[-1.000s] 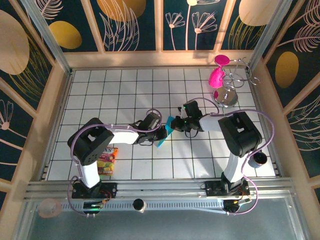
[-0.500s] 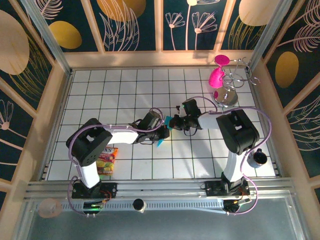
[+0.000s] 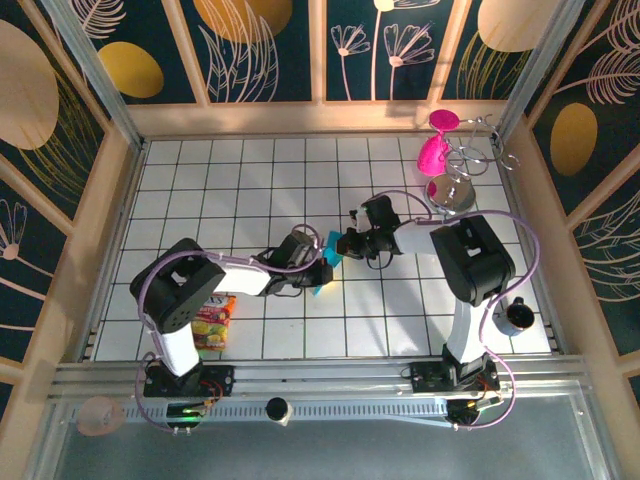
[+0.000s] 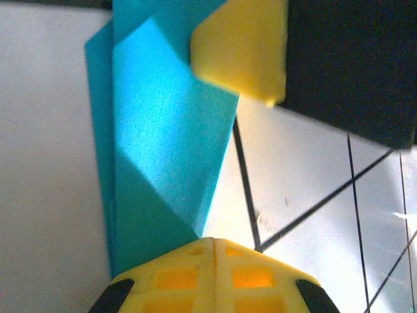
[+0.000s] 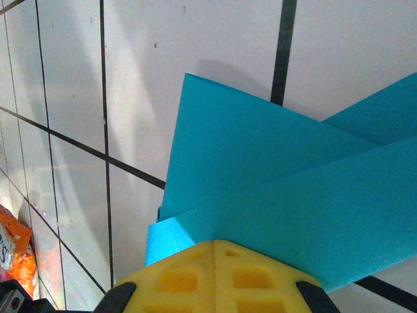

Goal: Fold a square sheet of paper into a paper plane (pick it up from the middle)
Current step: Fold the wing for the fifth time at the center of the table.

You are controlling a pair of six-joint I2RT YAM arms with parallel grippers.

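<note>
While the left tool point(image 4: 212, 242) and right tool point(image 5: 215, 242) clamp the creased turquoise-blue paper sheet point(image 4: 163, 143), opposing pulls could tear it — or spring a fold.

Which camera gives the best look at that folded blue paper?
The right wrist view: the folded blue paper fills much of the picture, its overlapping layers sharp. The left wrist view shows it close too, partly shadowed. From the top external view it is a small blue sliver.

The white table point(image 3: 200, 180), ruled with a black grid, carries a crinkled red-and-yellow snack packet point(image 3: 214, 322) near its front left corner. At the far right stands a silver wire rack point(image 3: 462, 175) with a pink goblet point(image 3: 432, 155). A small dark cup point(image 3: 519, 317) sits near the front right edge.
</note>
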